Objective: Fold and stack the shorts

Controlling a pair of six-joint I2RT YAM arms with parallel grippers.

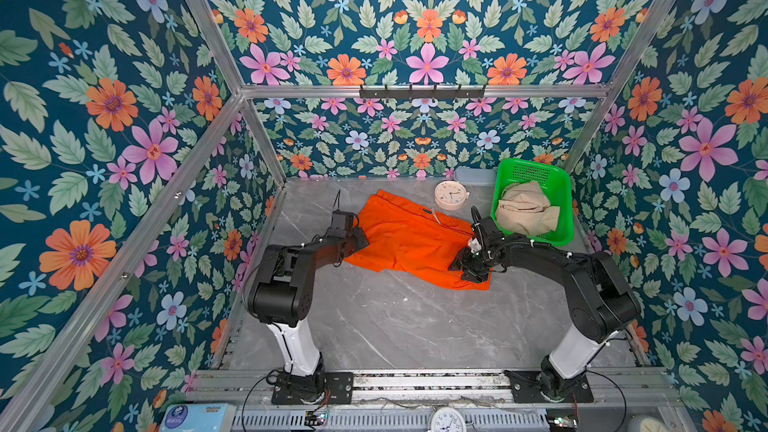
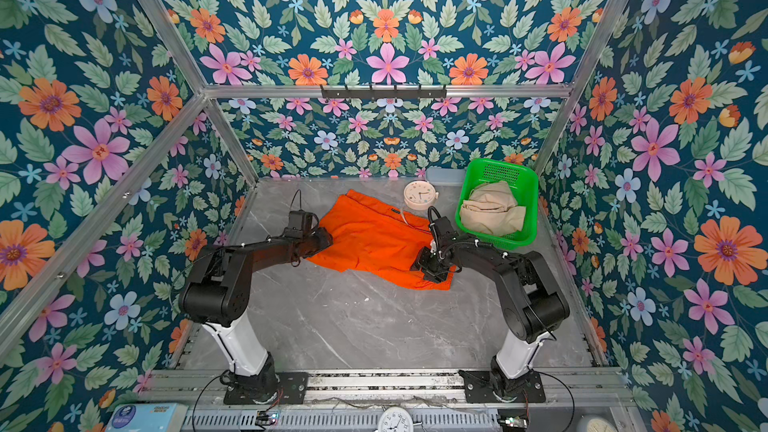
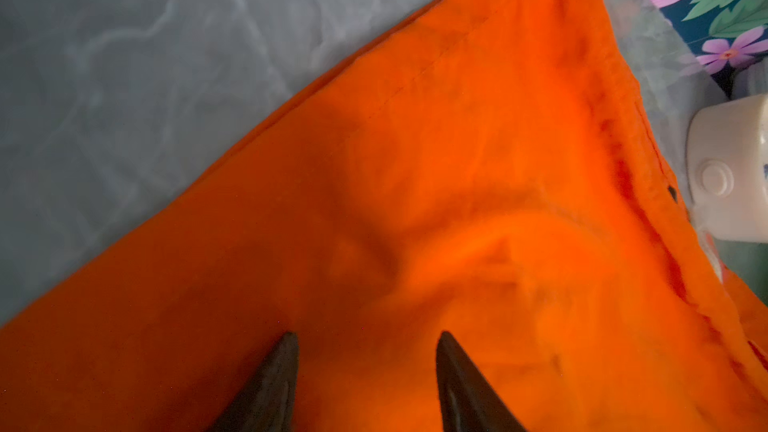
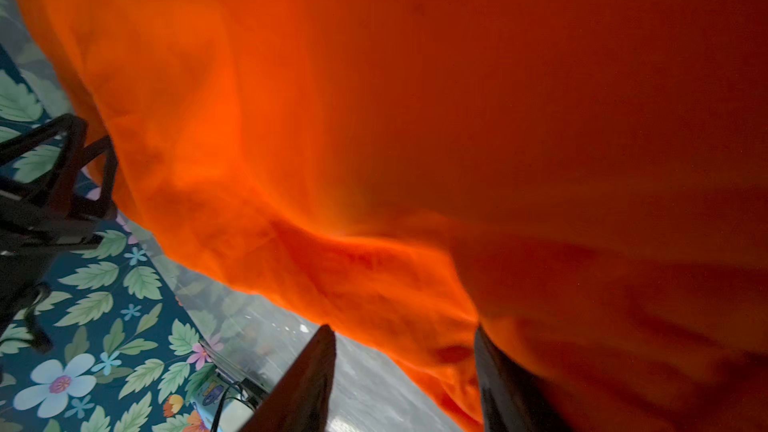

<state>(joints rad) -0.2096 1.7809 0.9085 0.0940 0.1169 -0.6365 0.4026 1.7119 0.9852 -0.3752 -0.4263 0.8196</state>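
Two pairs: orange shorts point(image 1: 411, 238) spread on the desk point(image 1: 395, 326), beige shorts point(image 1: 525, 209) in the green basket point(image 1: 564, 205), far right. Left pincer point(image 3: 366, 334) and right pincer point(image 4: 403, 328) stood half-open, empty; we judged both should pinch matching hems evenly before folding.

Only the hour numerals on the white clock point(image 2: 395, 420) are readable.

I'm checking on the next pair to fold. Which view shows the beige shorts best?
A top view: the beige shorts lie bunched in the green basket, visible in both top views. Neither wrist view shows them.
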